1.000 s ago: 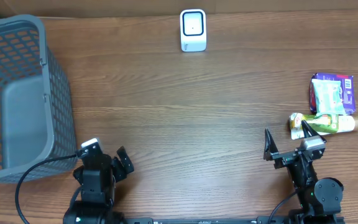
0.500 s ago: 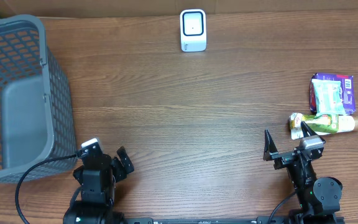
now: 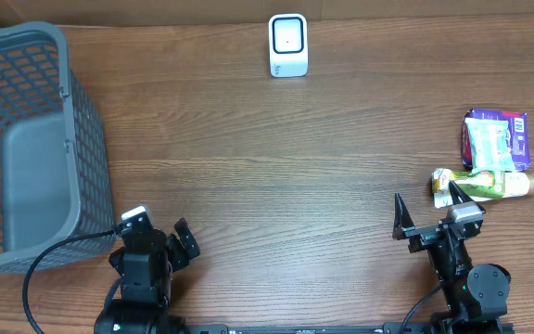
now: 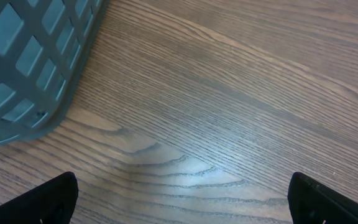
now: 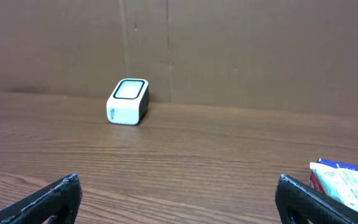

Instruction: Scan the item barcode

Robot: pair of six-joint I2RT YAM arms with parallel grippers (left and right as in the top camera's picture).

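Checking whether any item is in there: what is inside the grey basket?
No item shows inside the grey basket; its bare floor is visible. Its left part runs out of frame, so that strip cannot be checked.

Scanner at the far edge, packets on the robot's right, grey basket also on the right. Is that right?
No. The grey basket sits on the robot's left, as the overhead view shows. The scanner at the far edge and the packets on the right are as stated.
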